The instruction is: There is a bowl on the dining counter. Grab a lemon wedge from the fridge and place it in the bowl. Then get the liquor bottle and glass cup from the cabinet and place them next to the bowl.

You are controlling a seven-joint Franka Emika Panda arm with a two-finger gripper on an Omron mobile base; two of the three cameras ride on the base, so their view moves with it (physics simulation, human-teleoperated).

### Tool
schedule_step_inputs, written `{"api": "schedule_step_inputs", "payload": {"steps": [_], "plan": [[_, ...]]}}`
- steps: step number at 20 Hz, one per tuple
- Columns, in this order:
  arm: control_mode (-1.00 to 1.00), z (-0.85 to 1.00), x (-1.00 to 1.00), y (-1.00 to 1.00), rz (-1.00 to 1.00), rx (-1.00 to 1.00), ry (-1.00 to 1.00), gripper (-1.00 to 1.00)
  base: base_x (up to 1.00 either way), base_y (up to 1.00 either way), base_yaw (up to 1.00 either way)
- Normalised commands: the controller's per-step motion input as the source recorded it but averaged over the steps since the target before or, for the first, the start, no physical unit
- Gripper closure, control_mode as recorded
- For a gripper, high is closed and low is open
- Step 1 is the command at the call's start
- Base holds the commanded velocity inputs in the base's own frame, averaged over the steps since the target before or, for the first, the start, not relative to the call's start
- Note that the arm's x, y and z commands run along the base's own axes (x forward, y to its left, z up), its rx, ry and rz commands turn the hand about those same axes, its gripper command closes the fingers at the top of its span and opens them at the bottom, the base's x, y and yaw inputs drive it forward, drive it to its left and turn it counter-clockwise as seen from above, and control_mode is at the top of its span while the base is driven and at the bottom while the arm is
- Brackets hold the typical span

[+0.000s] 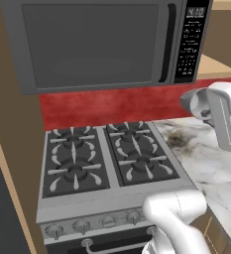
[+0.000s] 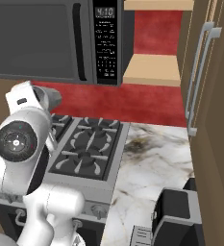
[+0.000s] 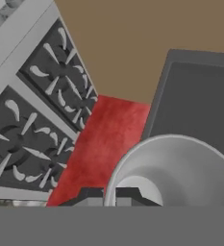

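In the hand view, my gripper (image 3: 110, 196) is clamped shut on the rim of the glass cup (image 3: 180, 168), whose light grey mouth gapes toward the camera. It hangs in the air in front of the dark microwave (image 1: 94, 42), above the stove (image 1: 104, 158) with its light grey grates. I judge the tumbler light, rigid, smooth and breakable, slippery under a rim pinch; a hold across the wall would be steadier. Behind runs a rough red backsplash (image 2: 147, 103); beside the stove lies veined marble counter (image 2: 154, 163).
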Motion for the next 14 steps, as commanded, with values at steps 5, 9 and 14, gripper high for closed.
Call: {"api": "schedule_step_inputs", "payload": {"steps": [5, 9, 14], "plan": [[-1.00, -0.01, -0.02, 0.40, 0.01, 0.00, 0.02, 1.00, 0.00, 0.00, 0.00], [-1.00, -0.03, -0.07, 0.43, 0.00, 0.00, 0.00, 1.00, 0.00, 0.00, 0.00], [-1.00, -0.02, -0.10, 0.41, 0.00, 0.00, 0.00, 1.00, 0.00, 0.00, 0.00]]}}
